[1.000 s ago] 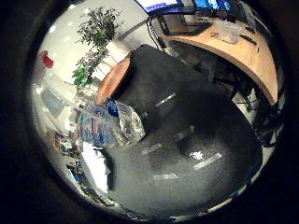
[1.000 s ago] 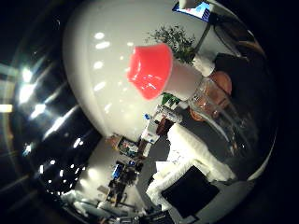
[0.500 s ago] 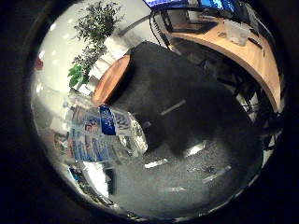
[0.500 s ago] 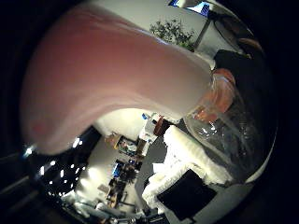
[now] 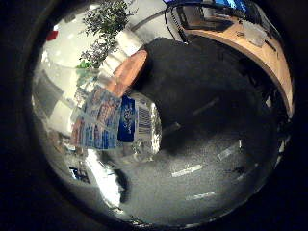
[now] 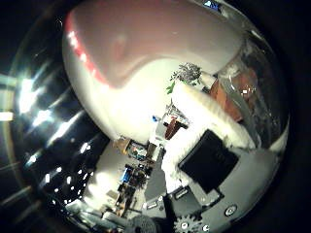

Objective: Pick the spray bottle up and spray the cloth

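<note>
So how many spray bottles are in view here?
1. The spray bottle is close to the palm, over the dark table; its labelled clear body shows in the little finger side view. Others may be hidden.

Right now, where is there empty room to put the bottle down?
The dark carpeted surface is bare from beside the spray bottle out toward the curved wooden desk. It is crowded near the potted plant and round wooden table behind the bottle.
</note>
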